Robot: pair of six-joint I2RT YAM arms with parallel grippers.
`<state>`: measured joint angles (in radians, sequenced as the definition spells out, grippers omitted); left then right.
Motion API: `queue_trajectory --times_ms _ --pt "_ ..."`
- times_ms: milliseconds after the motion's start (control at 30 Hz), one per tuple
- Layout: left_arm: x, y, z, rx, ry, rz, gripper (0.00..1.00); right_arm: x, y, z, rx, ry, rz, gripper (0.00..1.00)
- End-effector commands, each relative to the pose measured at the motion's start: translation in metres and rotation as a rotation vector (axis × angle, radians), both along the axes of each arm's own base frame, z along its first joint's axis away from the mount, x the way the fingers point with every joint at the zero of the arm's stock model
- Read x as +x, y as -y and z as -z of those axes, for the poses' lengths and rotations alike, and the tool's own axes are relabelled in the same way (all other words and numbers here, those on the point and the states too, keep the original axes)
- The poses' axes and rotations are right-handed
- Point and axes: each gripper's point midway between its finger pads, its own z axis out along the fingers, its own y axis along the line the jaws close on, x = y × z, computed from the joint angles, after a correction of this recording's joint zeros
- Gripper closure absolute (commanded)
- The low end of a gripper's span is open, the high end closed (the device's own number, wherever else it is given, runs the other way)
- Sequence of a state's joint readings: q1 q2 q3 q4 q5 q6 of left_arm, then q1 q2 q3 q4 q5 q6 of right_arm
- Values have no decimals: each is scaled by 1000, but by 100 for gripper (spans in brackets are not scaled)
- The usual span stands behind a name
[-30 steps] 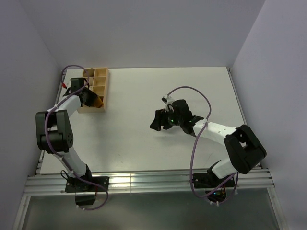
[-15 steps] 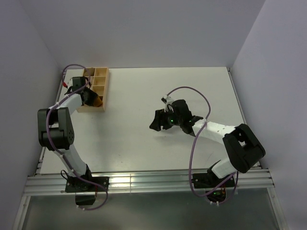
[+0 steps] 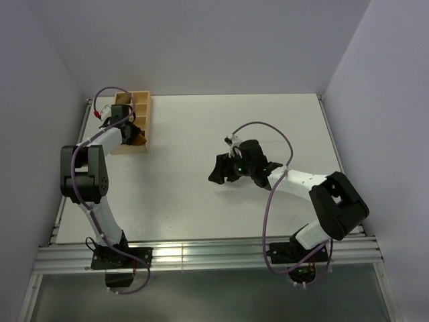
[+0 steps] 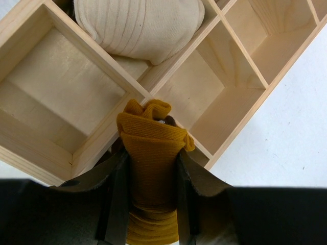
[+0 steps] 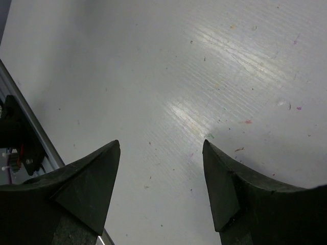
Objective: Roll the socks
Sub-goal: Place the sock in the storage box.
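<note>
- Left pincer point(image 4: 152, 159) is gripping the mustard sock point(image 4: 151, 130) at a narrow set, one jaw pressing each side of the bundle, as I am working it from the remote desk.
- The sock is sitting between the jaws and poking out just ahead of the fingertips, bunched into a thick wad. Its front end is hanging over the meeting point of the dividers in the wooden box point(image 4: 272, 88) directly ahead of the pincer.
- I cannot tell which cell it is heading for, nor whether it is touching the wood.
- Right pincer point(image 5: 161, 148) is standing wide with nothing between the jaws, hovering over bare table point(image 5: 204, 61), well apart from the box.
- Progress, as I am judging it: the rolling itself is looking done, since the fabric is already wadded up. What is left is lowering the wad into a cell and letting go.
- One cream bundle point(image 4: 143, 25) is lying in a cell farther ahead of the left pincer, beyond the sock's tip, so at least one cell is already taken.
- Count: one mustard sock, one cream bundle, one wooden box, two pincers. The cells nearest the left pincer are showing bare wood; I am not able to count every cell from here.
</note>
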<state>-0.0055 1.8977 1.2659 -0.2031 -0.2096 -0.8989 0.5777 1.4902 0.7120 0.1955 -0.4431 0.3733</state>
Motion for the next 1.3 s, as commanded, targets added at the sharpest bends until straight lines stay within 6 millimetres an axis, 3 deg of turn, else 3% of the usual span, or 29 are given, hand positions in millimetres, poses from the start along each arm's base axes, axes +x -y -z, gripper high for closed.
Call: queue_trajectory --times_ms 0,400,667,967,1267 --pt "-33 3 56 36 -215 34 100 4 -3 -3 28 17 -11 27" --pt "-65 11 65 42 -285 145 100 3 -4 -4 36 16 -14 28" --pt "-90 11 89 46 -426 177 100 3 -4 -3 36 12 -17 28" --pt "-98 16 95 34 -529 254 100 2 -4 -3 37 11 -23 28" --pt "-84 16 98 43 -571 274 98 1 -4 -6 43 19 -27 28"
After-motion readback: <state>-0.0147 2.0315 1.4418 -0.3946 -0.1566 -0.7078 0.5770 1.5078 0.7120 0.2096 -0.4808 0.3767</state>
